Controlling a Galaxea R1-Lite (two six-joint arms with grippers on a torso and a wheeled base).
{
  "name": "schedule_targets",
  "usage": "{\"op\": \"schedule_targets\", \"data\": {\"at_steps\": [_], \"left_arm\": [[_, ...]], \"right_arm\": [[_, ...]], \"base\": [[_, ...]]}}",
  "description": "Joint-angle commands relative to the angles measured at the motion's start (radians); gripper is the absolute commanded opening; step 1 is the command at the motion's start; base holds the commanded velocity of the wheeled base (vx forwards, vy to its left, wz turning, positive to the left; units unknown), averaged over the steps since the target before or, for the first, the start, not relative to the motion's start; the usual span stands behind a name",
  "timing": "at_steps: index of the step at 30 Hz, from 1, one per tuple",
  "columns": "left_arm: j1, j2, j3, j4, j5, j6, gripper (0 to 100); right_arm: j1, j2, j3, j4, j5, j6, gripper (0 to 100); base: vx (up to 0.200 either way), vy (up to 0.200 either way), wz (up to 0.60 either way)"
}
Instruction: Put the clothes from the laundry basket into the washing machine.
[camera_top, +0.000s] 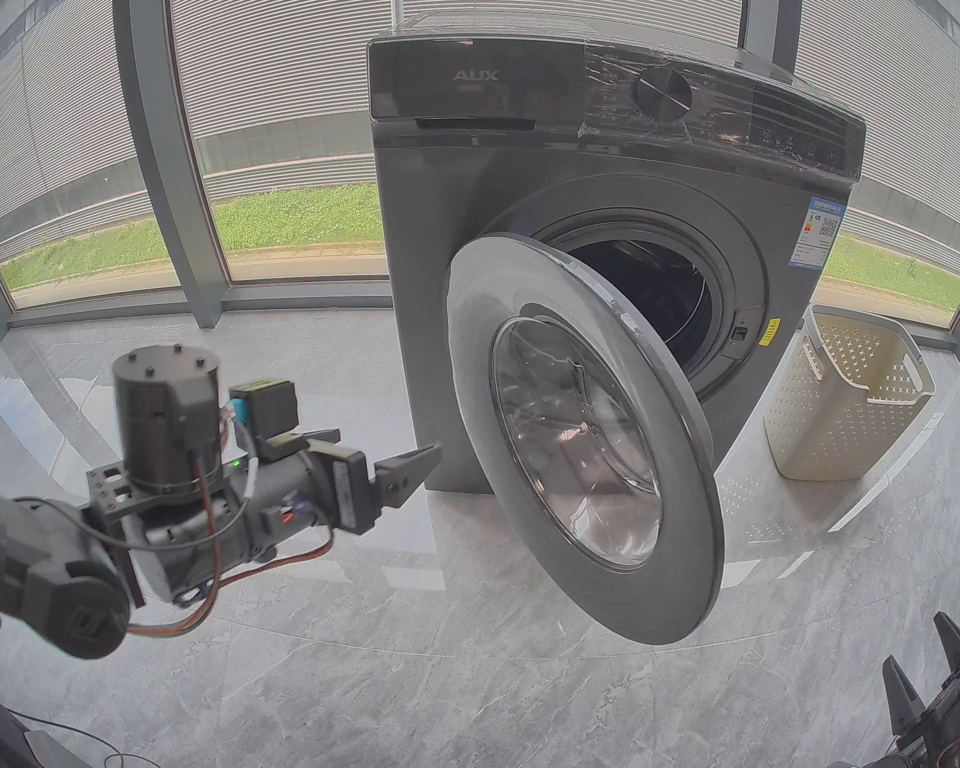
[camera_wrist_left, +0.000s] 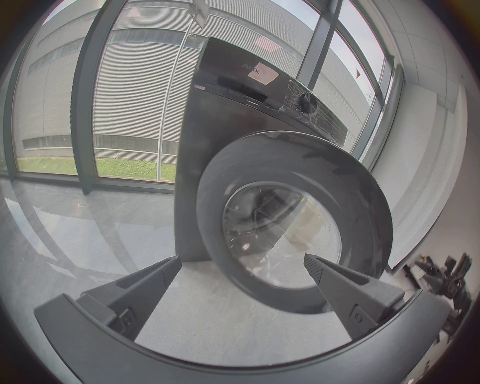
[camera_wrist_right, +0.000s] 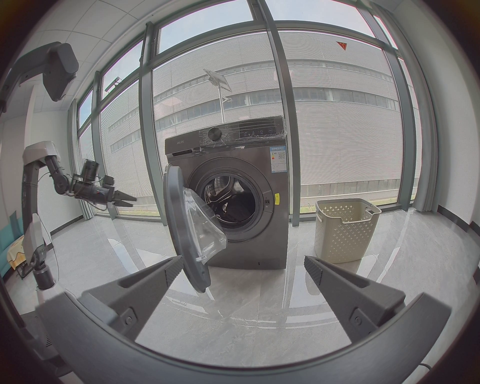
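The left gripper (camera_wrist_left: 242, 260) and right gripper (camera_wrist_right: 242, 260) are both standing open and empty, the laundry basket (camera_top: 820, 430) is sitting right of the washing machine (camera_top: 450, 200) (contents not discernible), and the swung-out door (camera_top: 680, 560) is likely posing a collision hazard to any crossing reach.

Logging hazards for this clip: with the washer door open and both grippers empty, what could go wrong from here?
1. The round grey glass-windowed door hangs wide open between the left gripper and the dark drum opening; a left-arm swing toward the drum might strike it.
2. The cream perforated plastic laundry basket shows no clothes in its visible part, so the right gripper, jaws open, may close on nothing.
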Motion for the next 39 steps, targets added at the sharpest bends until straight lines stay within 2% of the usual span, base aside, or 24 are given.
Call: {"op": "schedule_targets", "data": {"at_steps": [1, 2, 3, 9, 11, 12, 14, 15, 17, 21, 23, 25, 27, 29, 31, 34, 36, 37, 38, 39], "left_arm": [[0.039, -0.291, 0.23, 0.026, 0.056, 0.128, 100], [0.108, -0.378, 0.301, 0.026, 0.062, 0.18, 100], [0.142, -0.426, 0.336, 0.025, 0.059, 0.191, 100], [0.235, -0.693, 0.421, 0.071, 0.065, 0.197, 100], [0.306, -0.843, 0.428, 0.166, 0.066, 0.199, 100], [0.329, -0.901, 0.428, 0.224, 0.066, 0.2, 100], [0.352, -0.99, 0.427, 0.319, 0.063, 0.199, 100], [0.363, -1.059, 0.428, 0.396, 0.063, 0.199, 100], [0.378, -1.147, 0.431, 0.477, 0.059, 0.199, 100], [0.456, -1.231, 0.487, 0.514, 0.046, 0.203, 100], [0.469, -1.265, 0.508, 0.514, 0.039, 0.208, 100], [0.487, -1.319, 0.54, 0.517, 0.037, 0.22, 100], [0.499, -1.355, 0.565, 0.517, 0.037, 0.222, 100], [0.508, -1.383, 0.591, 0.517, 0.036, 0.223, 100], [0.51, -1.417, 0.626, 0.516, 0.033, 0.223, 100], [0.511, -1.46, 0.658, 0.517, 0.002, 0.22, 100], [0.518, -1.469, 0.671, 0.523, -0.001, 0.217, 100], [0.518, -1.469, 0.671, 0.523, -0.001, 0.217, 100], [0.531, -1.483, 0.678, 0.534, -0.001, 0.213, 100], [0.547, -1.498, 0.678, 0.546, -0.003, 0.213, 100]], "right_arm": [[0.0, -0.016, 0.007, -0.007, 0.0, -0.002, 100], [0.0, -0.016, 0.007, -0.007, 0.0, -0.004, 100], [-0.001, -0.016, 0.007, -0.005, 0.003, -0.008, 100], [0.0, -0.016, 0.005, -0.011, 0.012, -0.04, 100], [0.002, -0.016, -0.07, -0.027, 0.009, -0.036, 100], [0.003, -0.016, -0.125, -0.016, 0.01, -0.034, 100], [0.008, 0.002, -0.173, 0.007, 0.016, -0.028, 100], [0.017, 0.038, -0.194, 0.035, 0.036, -0.025, 100], [0.034, 0.102, -0.202, 0.045, 0.084, -0.025, 100], [0.048, 0.254, -0.208, 0.036, 0.141, -0.042, 100], [0.055, 0.334, -0.217, 0.002, 0.174, -0.074, 100], [0.068, 0.462, -0.219, -0.087, 0.222, -0.149, 100], [0.083, 0.561, -0.226, -0.149, 0.243, -0.192, 100], [0.115, 0.651, -0.239, -0.197, 0.263, -0.217, 100], [0.183, 0.755, -0.263, -0.246, 0.265, -0.229, 100], [0.284, 0.863, -0.286, -0.3, 0.263, -0.212, 100], [0.341, 0.907, -0.289, -0.33, 0.263, -0.194, 100], [0.341, 0.907, -0.289, -0.33, 0.263, -0.194, 100], [0.391, 0.938, -0.292, -0.352, 0.263, -0.178, 100], [0.411, 0.955, -0.295, -0.358, 0.262, -0.174, 100]], "base": [[0.0, 0.0, 0.0], [0.0, 0.0, 0.0], [0.0, 0.0, 0.0], [0.0, 0.0, 0.0], [0.0, 0.0, 0.0], [0.0, 0.0, 0.0], [0.0, 0.0, 0.0], [0.0, 0.0, 0.0], [0.0, 0.0, 0.0], [0.0, 0.0, 0.0], [0.0, 0.0, 0.0], [0.0, 0.0, 0.0], [0.0, 0.0, 0.0], [0.0, 0.0, 0.0], [0.0, 0.0, 0.0], [0.0, 0.0, 0.0], [0.0, 0.0, 0.0], [0.0, 0.0, 0.0], [0.0, 0.0, 0.0], [0.0, 0.0, 0.0]]}}
